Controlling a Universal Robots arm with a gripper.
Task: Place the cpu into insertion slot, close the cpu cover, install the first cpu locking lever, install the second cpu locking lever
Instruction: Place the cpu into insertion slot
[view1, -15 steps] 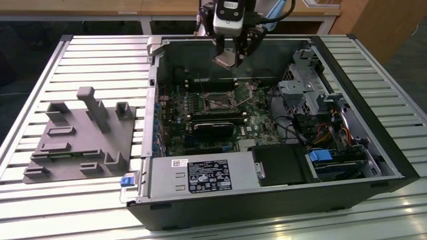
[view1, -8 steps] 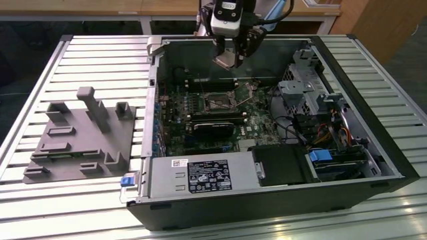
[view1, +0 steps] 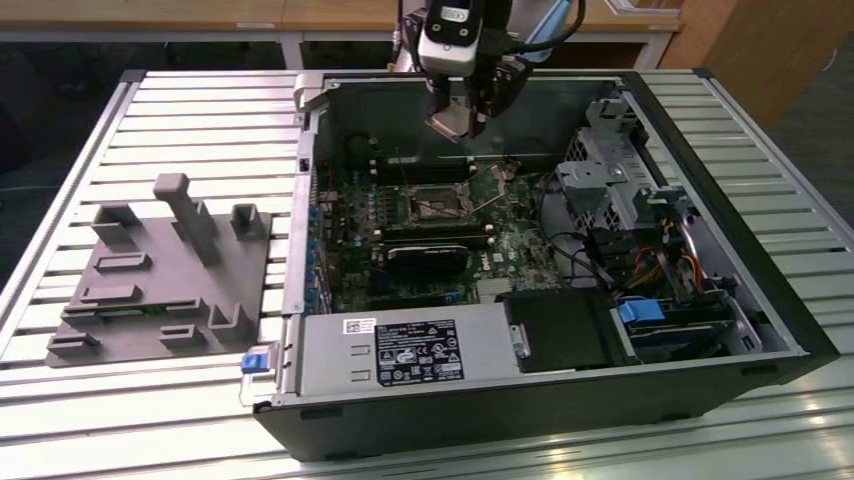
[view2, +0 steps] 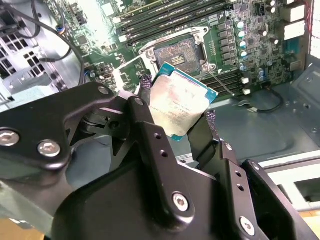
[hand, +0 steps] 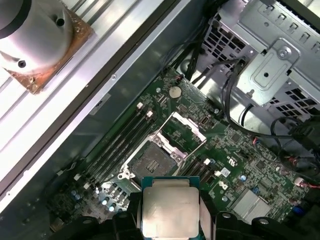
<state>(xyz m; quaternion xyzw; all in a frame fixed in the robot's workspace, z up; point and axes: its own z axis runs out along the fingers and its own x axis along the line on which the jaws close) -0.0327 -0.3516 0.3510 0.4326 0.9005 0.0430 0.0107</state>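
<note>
My gripper (view1: 462, 122) hangs inside the open computer case, above the far part of the green motherboard, shut on the cpu (view1: 454, 126). In both wrist views the cpu (view2: 181, 104) (hand: 170, 210) is a square silver-topped chip, clamped on two opposite edges by the black fingers (view2: 150, 125). The insertion slot (hand: 152, 162) (view2: 177, 56) (view1: 434, 205) lies bare below and ahead of the chip, a dark square with a metal rim. The cpu cover (hand: 184, 129) stands swung open at the socket's right edge. A thin metal lever (view2: 222, 84) angles out beside the socket.
Memory slots (hand: 117, 145) run beside the socket. A black cooler block (view1: 427, 262), a power supply (view1: 400, 350), a metal drive cage (view1: 601, 185) and cables (view1: 587, 260) crowd the case. On the slatted table at the exterior view's left rests a grey fixture (view1: 160, 270).
</note>
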